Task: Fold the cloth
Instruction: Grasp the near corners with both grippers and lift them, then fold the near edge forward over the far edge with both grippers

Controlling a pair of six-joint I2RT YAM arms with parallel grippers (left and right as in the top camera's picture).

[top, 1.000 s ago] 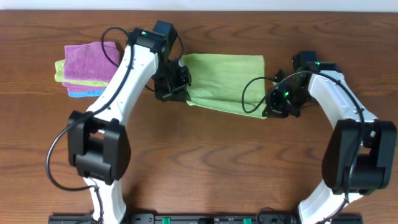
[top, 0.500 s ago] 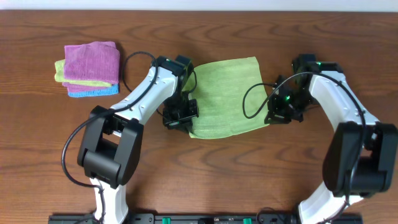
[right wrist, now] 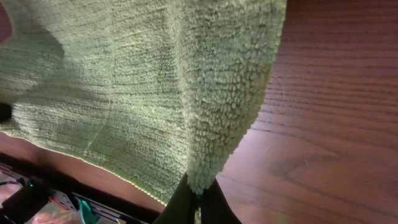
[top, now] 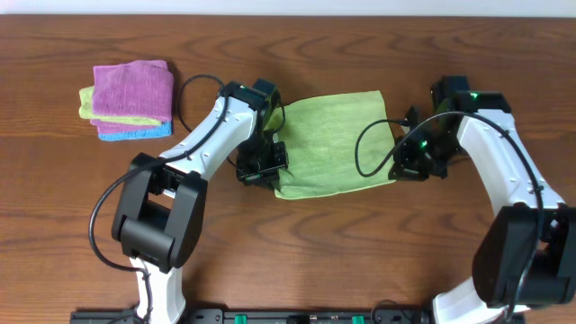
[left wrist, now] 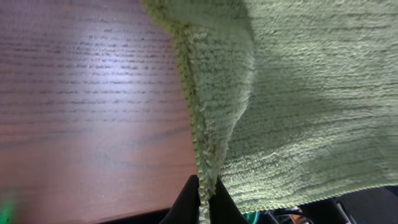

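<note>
Wooden tabletop [top: 297, 243]: lime cloth [top: 333, 135] at centre. Stack of folded cloths [top: 131, 99] (pink on top) at 10 o'clock, well apart. Left claw [top: 272, 176] pinches the cloth's 7 o'clock corner, right claw [top: 400, 167] its 4 o'clock corner.

Lime-green cloth [top: 331, 142]: fuzzy microfibre, spread mid-table, near corners pinched and lifted, near edge sagging between them.
</note>
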